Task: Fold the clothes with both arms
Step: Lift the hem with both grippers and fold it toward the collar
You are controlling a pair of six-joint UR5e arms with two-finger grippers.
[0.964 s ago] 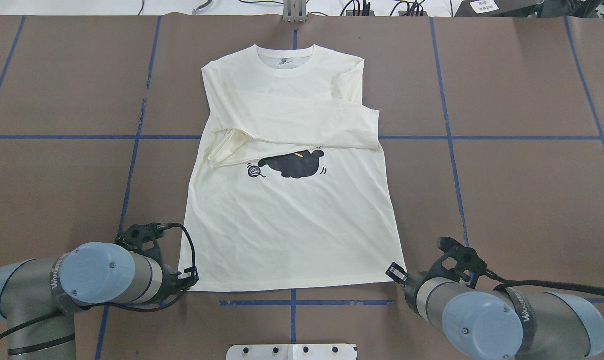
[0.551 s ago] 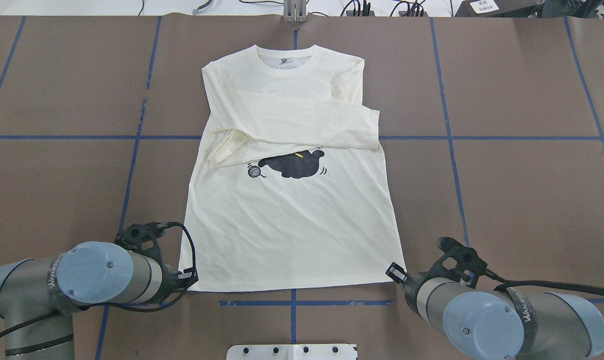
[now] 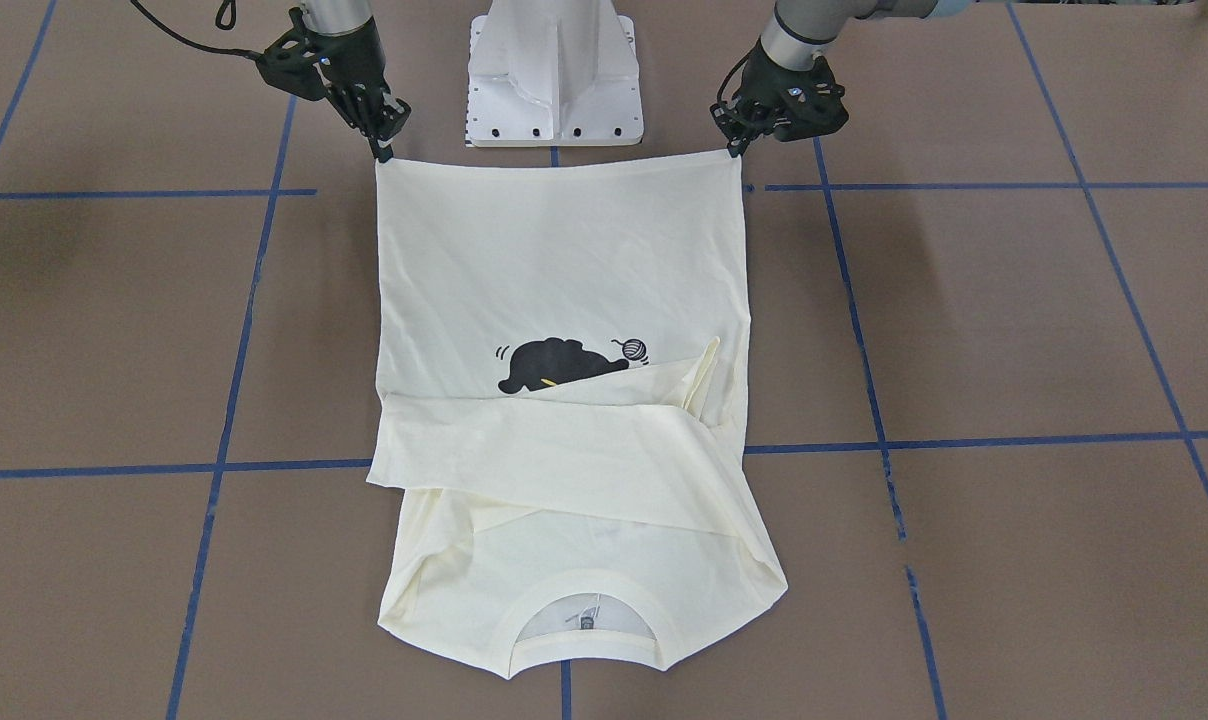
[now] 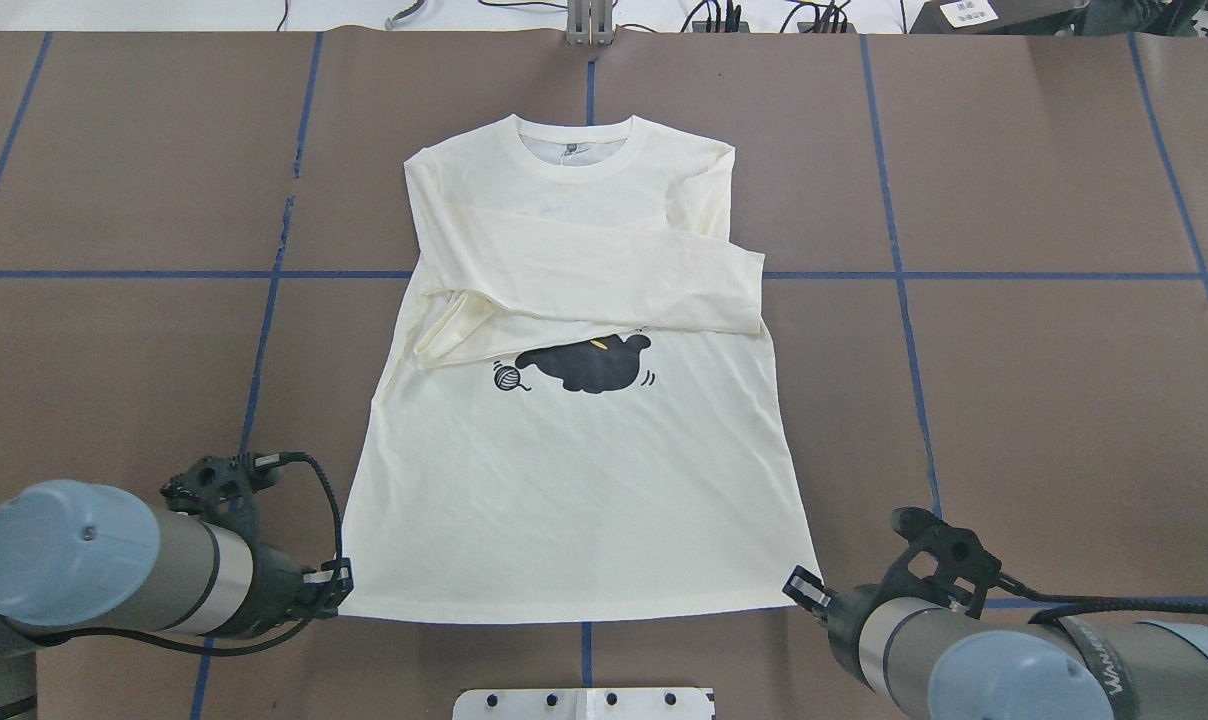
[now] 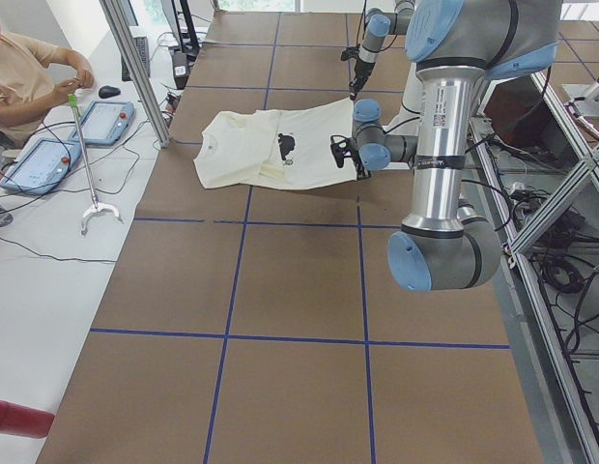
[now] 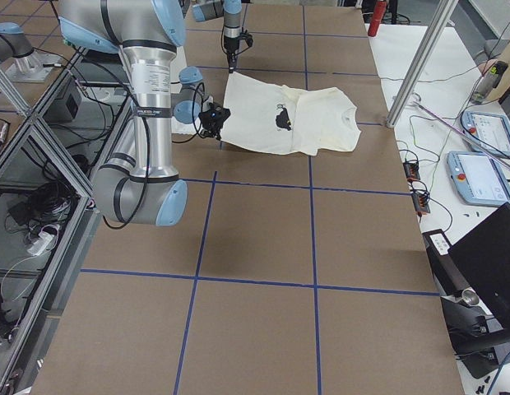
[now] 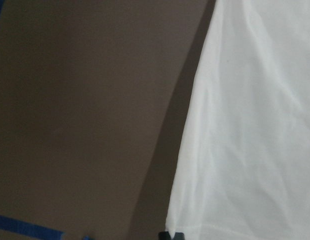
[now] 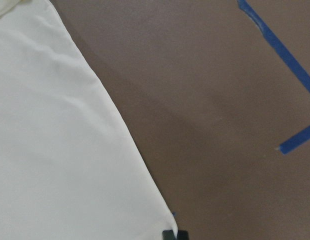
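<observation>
**A:** Starting with the biggest thing, what is underneath it all?

**B:** A brown table (image 4: pixel 1064 400) marked into squares by blue tape lines (image 4: pixel 1064 275). The cream long-sleeved T-shirt (image 4: pixel 584 500) lies at its middle, print side up. Its hem is towards the robot and its collar (image 3: pixel 584 657) is at the far end.

**A:** And the arms?

**B:** The left arm (image 4: pixel 114 560) comes in low from the overhead view's lower left. Its forearm is nearly level and its wrist points at the hem's left corner. The right arm (image 4: pixel 1014 670) mirrors it from the lower right, angled in at the other corner.

**A:** Is the shirt flat?

**B:** The collar end rests on the table. In the side views the hem end is raised a little, with shadow beneath it. One sleeve (image 4: pixel 604 280) is folded across the chest, and it overlaps the top of the black cat print (image 4: pixel 589 365).

**A:** What are the hands doing?

**B:** The left gripper (image 4: pixel 336 592) is pinched together on the hem's left corner. The right gripper (image 4: pixel 802 588) is clamped on the right corner. In each wrist view the cloth's corner runs straight into the fingertips, and the hem is stretched between the two.

**A:** What is the smallest thing?

**B:** The yarn ball (image 4: pixel 507 377), printed just beside the cat.
</observation>
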